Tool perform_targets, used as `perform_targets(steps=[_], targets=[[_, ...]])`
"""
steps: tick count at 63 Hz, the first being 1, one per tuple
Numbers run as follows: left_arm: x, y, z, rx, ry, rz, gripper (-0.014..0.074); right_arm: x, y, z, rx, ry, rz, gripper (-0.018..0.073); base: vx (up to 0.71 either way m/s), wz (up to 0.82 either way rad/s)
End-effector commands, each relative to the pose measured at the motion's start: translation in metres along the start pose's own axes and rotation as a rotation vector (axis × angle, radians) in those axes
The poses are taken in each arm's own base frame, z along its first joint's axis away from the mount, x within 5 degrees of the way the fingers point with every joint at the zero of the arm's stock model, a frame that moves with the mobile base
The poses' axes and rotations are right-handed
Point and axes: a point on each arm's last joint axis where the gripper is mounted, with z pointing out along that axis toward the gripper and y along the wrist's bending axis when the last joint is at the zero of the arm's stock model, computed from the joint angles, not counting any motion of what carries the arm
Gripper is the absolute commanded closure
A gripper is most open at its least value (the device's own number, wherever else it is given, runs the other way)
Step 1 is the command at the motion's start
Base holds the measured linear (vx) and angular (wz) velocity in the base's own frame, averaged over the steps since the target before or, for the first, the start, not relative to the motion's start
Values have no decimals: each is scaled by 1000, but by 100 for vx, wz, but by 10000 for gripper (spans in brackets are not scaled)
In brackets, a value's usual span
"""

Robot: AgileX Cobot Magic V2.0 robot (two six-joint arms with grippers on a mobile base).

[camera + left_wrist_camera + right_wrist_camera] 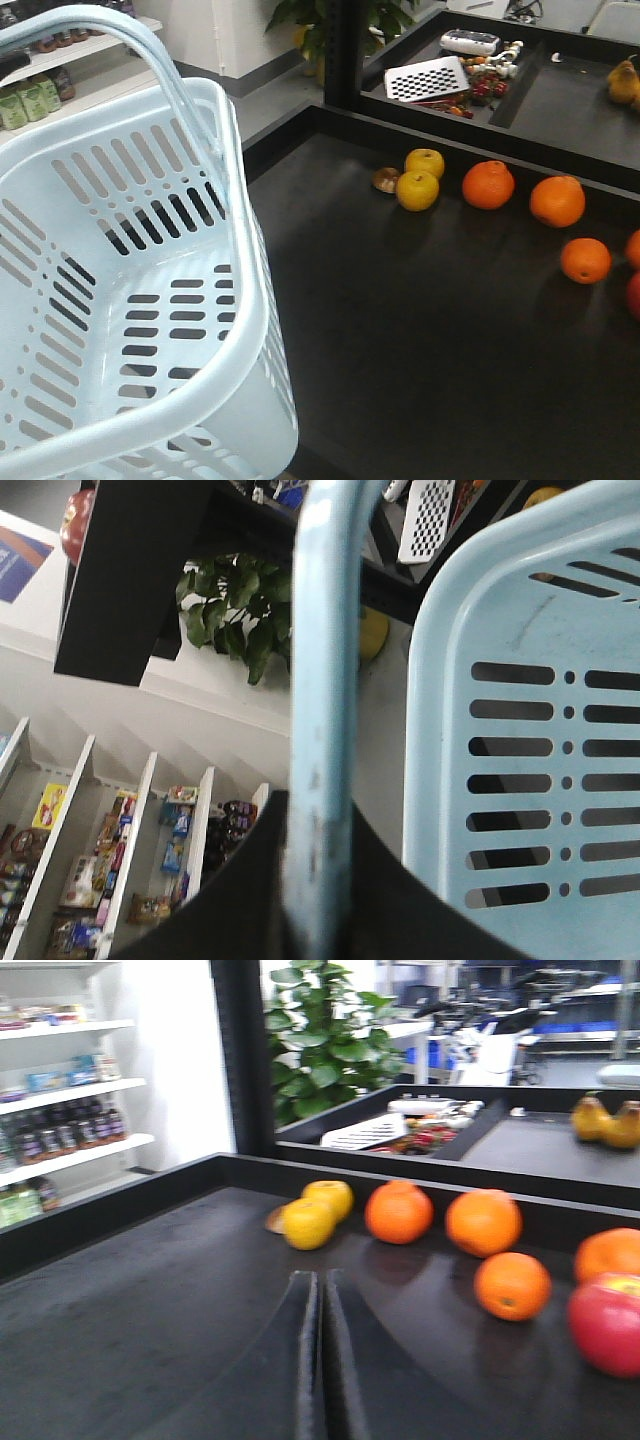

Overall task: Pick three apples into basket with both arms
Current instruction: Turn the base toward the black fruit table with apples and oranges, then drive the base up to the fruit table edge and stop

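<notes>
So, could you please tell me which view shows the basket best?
The front view: the basket shows its open top, slotted walls and floor, with nothing inside, plus the handle. The left wrist view shows only the handle close up and part of one wall. The right wrist view misses it.

my right gripper has smooth matte black fingers, tapering to narrow tips; my left gripper shows black curved sides.

One basket, near left. Two yellow fruits at the far middle. Four oranges, counted off to the right. One red apple, near right edge. Two pears, far right.
</notes>
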Motion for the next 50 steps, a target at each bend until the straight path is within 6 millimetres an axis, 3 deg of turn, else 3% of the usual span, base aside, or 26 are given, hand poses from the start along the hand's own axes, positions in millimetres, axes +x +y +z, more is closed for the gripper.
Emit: perform_targets(steps=[1, 50], targets=[[-7, 14, -10, -74, -81, -19, 603, -2, 0, 0, -1, -59, -13, 568, 5, -40], [-7, 14, -10, -74, -81, -19, 603, -2, 0, 0, -1, -59, -13, 568, 5, -44]])
